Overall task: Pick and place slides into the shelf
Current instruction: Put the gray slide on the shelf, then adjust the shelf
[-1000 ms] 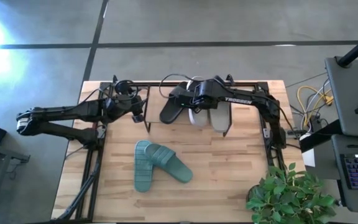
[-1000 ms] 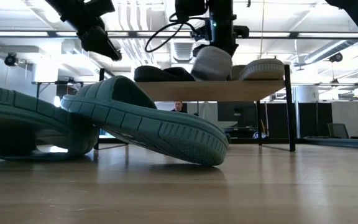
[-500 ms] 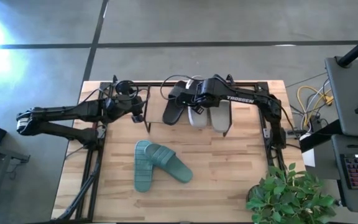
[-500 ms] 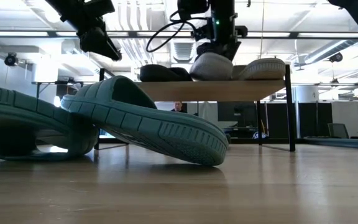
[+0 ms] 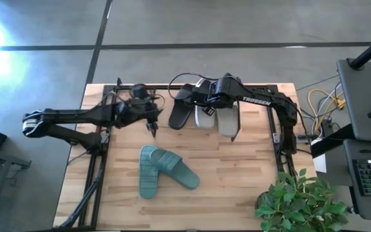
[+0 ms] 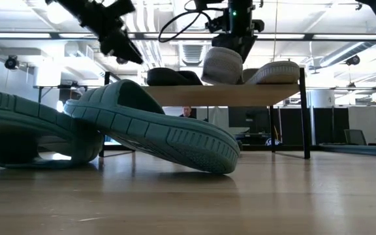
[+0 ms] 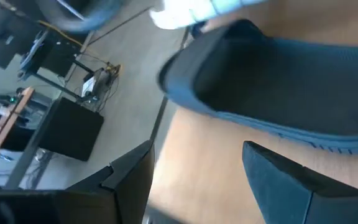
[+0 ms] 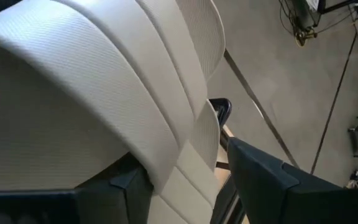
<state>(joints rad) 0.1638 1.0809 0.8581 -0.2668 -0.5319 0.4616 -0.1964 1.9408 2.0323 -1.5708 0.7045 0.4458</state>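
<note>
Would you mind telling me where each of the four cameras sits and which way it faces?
High view: above the table, straight down on the shelf, teal slides, left gripper and right gripper.
Low view: at tabletop height, level across; arms enter from above.
Left wrist view: past its own open fingers at a dark slide.
Right wrist view: its fingers around a white slide.
Shared: high and low views both show the teal slides and the shelf.
</note>
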